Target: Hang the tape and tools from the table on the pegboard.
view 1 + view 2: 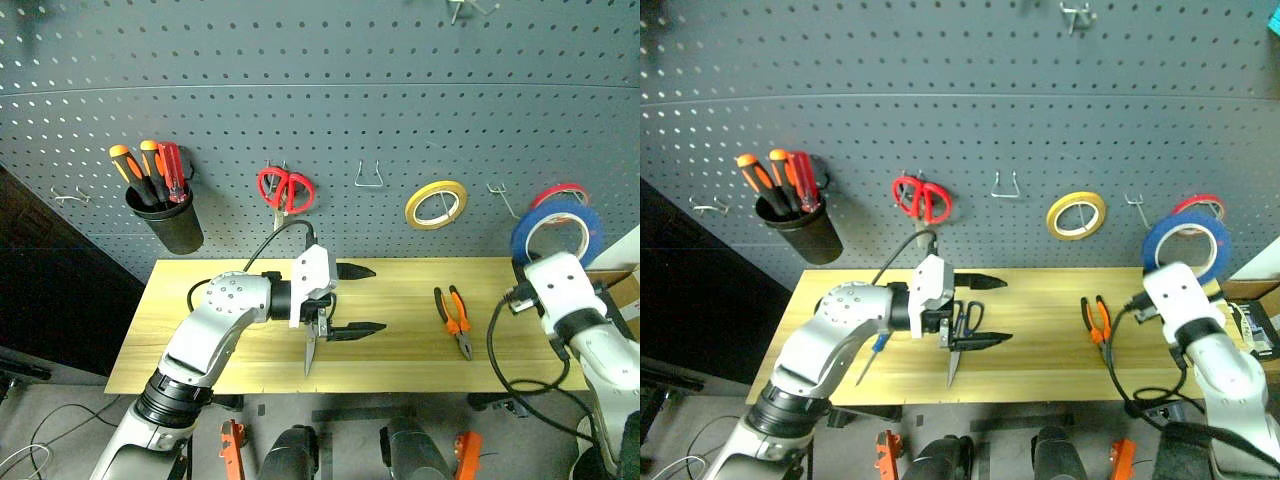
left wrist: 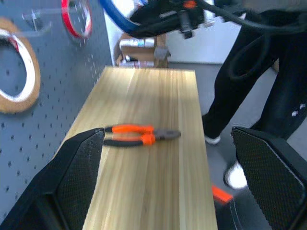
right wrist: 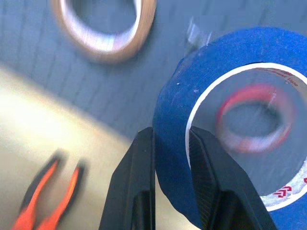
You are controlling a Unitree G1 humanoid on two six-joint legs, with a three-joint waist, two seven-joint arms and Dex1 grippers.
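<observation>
Blue tape [image 1: 556, 226], the task's ring, stands upright at the right of the frame, clamped through its wall by the right gripper [image 3: 171, 139]: 1 finger inside the hole, 1 outside. It is raised in front of the pegboard [image 1: 330, 90], overlapping a red ring [image 1: 562, 190] already on a hook; whether it touches any hook cannot be told. By the look of it, this is step 1 in hand, the carry to a peg, not yet a finished hang.

Left gripper [image 1: 338, 298], centre of the frame, points toward the right side with its 2 fingers spread wide apart and nothing between them. Steel scissors [image 1: 962, 337] lie on the tabletop [image 1: 400, 350] just beneath it, blades toward the lower edge. A blue-handled screwdriver [image 1: 873, 357] lies at lower left of the right eye view, partly behind the left arm. Orange-and-black pliers [image 1: 454, 320] lie right of centre, well apart from both grippers.

Judged from this layout, 0 of the 4 task items hang yet: 3 tools rest on the wood and the tape is in transit. A yellow ring [image 1: 436, 204], red scissors [image 1: 285, 187] and a black cup [image 1: 166, 217] of screwdrivers occupy the board and are not part of the job.
</observation>
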